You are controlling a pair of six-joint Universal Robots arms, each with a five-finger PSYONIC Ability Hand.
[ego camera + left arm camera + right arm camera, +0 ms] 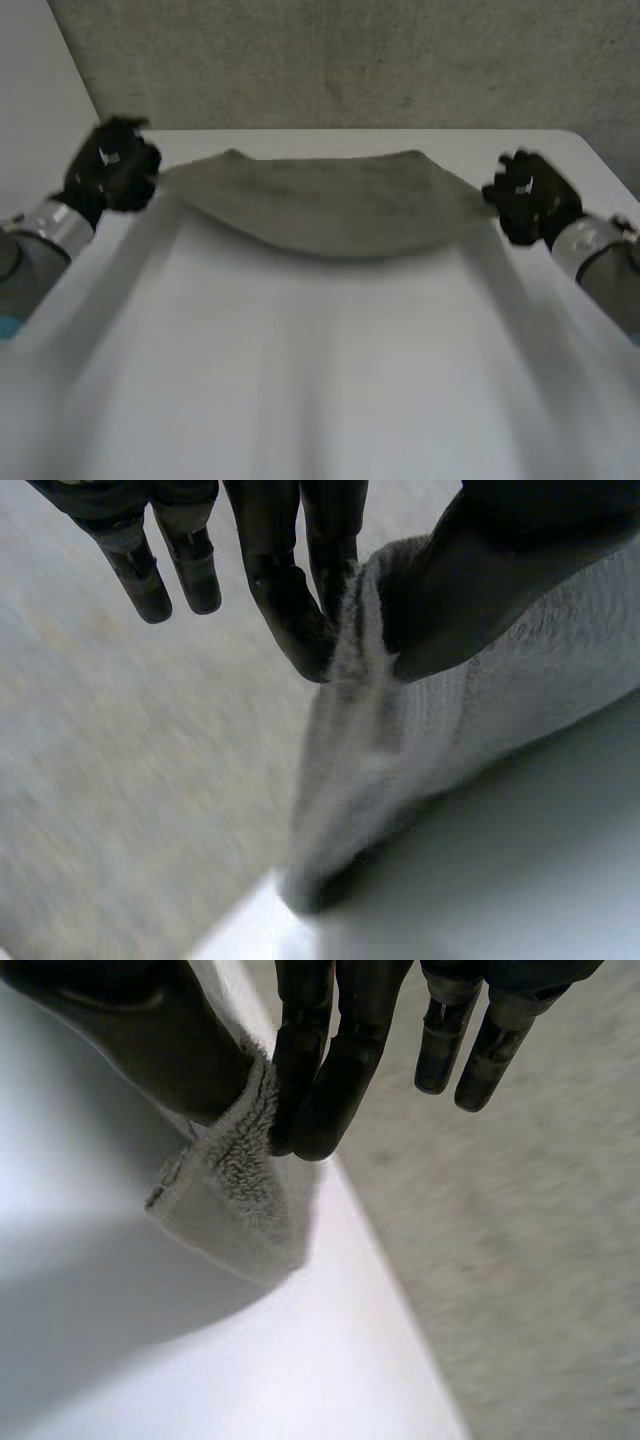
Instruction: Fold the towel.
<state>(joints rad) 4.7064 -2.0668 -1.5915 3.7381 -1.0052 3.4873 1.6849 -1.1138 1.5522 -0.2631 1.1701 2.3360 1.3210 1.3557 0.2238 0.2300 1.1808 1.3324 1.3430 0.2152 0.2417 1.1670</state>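
Observation:
A grey towel (335, 205) hangs stretched between my two hands above the far part of the white table (320, 380), sagging in the middle. My left hand (112, 165) holds its left corner. In the left wrist view the towel (420, 730) is pinched between thumb and fingers (290, 600). My right hand (530, 198) holds the right corner. In the right wrist view the towel corner (230, 1190) is pinched between thumb and fingers (320, 1080), a short flap hanging below.
The table's far edge (360, 131) runs just behind the towel, with grey floor (330, 60) beyond. The table's edge (390, 1290) passes under my right hand, with floor (520, 1260) beside it.

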